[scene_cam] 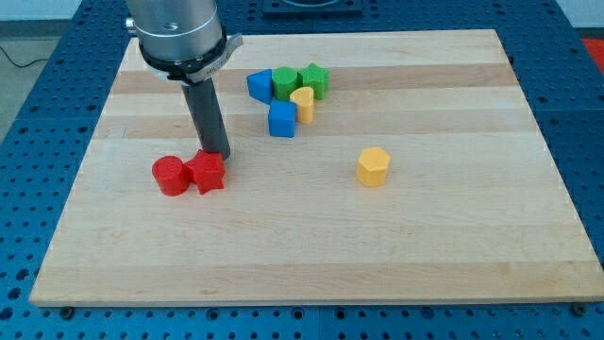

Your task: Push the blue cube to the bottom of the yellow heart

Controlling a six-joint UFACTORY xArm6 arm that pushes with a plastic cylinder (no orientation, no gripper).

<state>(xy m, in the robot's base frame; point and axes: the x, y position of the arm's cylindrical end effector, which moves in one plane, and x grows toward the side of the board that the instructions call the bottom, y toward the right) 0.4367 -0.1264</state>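
One tip (218,155), no pincer in view, touching red star (208,173); blue cube (281,120) beside yellow heart (303,104).

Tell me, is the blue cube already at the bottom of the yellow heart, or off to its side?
Roughly there: the blue cube touches the yellow heart at its lower left. My tip is away by the red blocks.

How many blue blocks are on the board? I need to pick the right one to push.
2. One blue block sits at the cluster's left end, beside the green ones; the blue cube lies below them, touching the yellow heart. None seem hidden.
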